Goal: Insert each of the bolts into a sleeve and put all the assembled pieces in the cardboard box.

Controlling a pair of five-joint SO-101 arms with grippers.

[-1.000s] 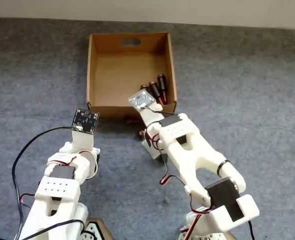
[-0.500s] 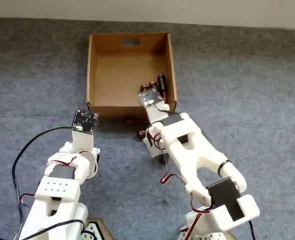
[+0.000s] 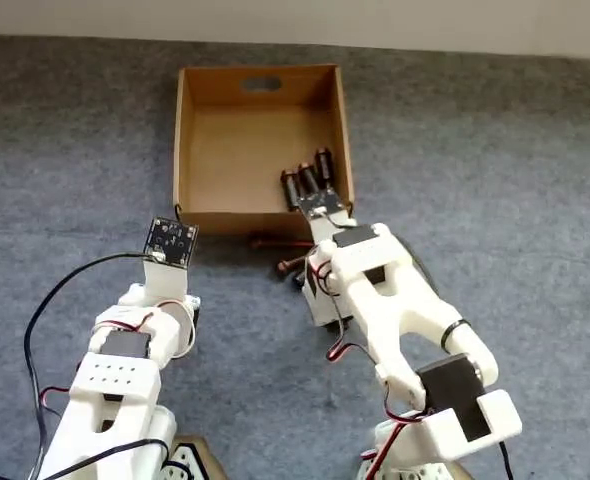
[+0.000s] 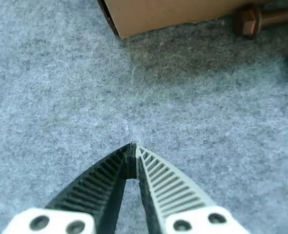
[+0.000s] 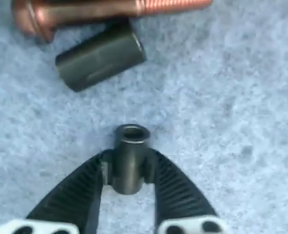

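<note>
The left jaws are pressed tip to tip, one black finger (image 4: pixel 102 183) and one pale finger (image 4: pixel 166 187) meeting over bare grey surface (image 4: pixel 51 92). They sit just short of the near left corner of the cardboard box (image 4: pixel 173 14). In the high view the left arm (image 3: pixel 125 350) lies toward the lower left, its wrist end aimed at that same corner of the box.

The box stands open, and its near wall faces the arms. Three assembled pieces (image 3: pixel 308 180), dark sleeves with copper-coloured ends, lie side by side in its near right corner, touching or nearly touching one another.

Just outside the near wall a loose bolt (image 3: pixel 270 241) lies on the surface roughly parallel to the wall. In the left wrist view its hexagonal head is nearest the jaws. A second bolt (image 3: pixel 290 264) lies a little nearer the arms, beside the right arm (image 3: pixel 395 320).

The right jaws are narrowed around a dark sleeve (image 5: pixel 131 146), gripping its sides so that its open end faces up toward the wrist camera. Whether the sleeve touches the surface cannot be told. Just beyond it a second sleeve (image 5: pixel 101 55) lies on its side, close beside and nearly parallel to the second bolt.
</note>
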